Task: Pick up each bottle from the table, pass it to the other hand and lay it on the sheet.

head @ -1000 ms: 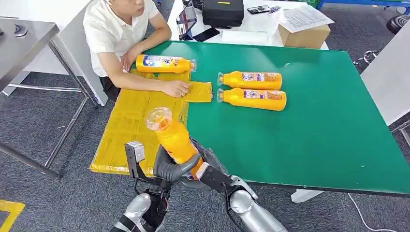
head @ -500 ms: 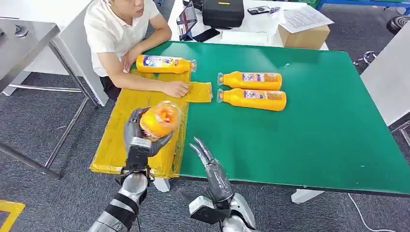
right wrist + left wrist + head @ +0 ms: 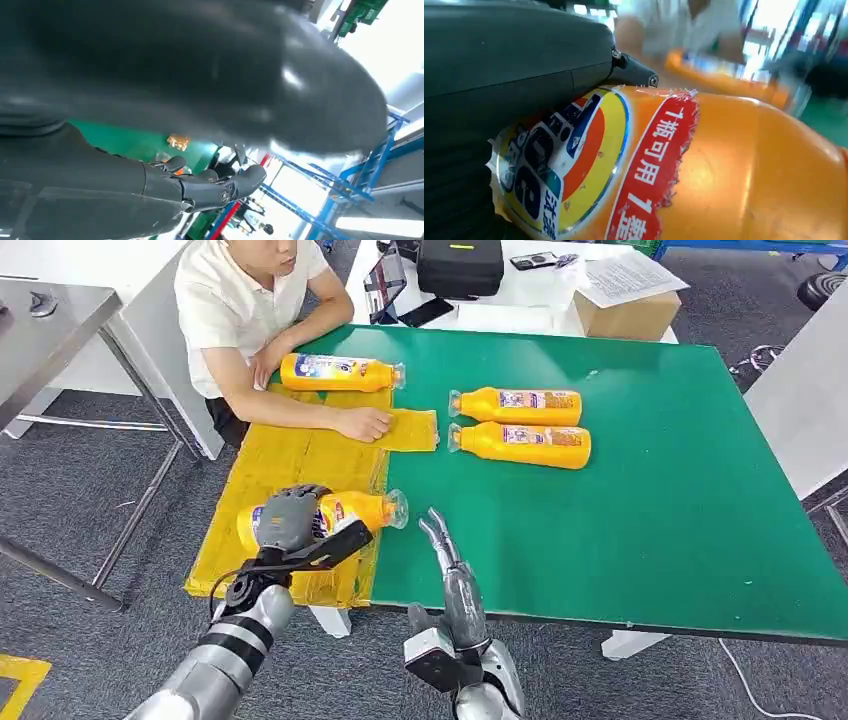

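One orange plastic bottle with a clear cap (image 3: 325,515) lies sideways in the left hand (image 3: 290,520), whose fingers wrap its labelled middle, low over the yellow sheet (image 3: 275,465) near its front edge. The right hand (image 3: 447,565) holds nothing, fingers extended, beside the green table (image 3: 650,510) edge. Lower the bottle flat and parallel to the sheet-laid bottle (image 3: 340,372); release only once it rests, or it may roll.

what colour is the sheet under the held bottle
Yellow sheet; head view shows it best.
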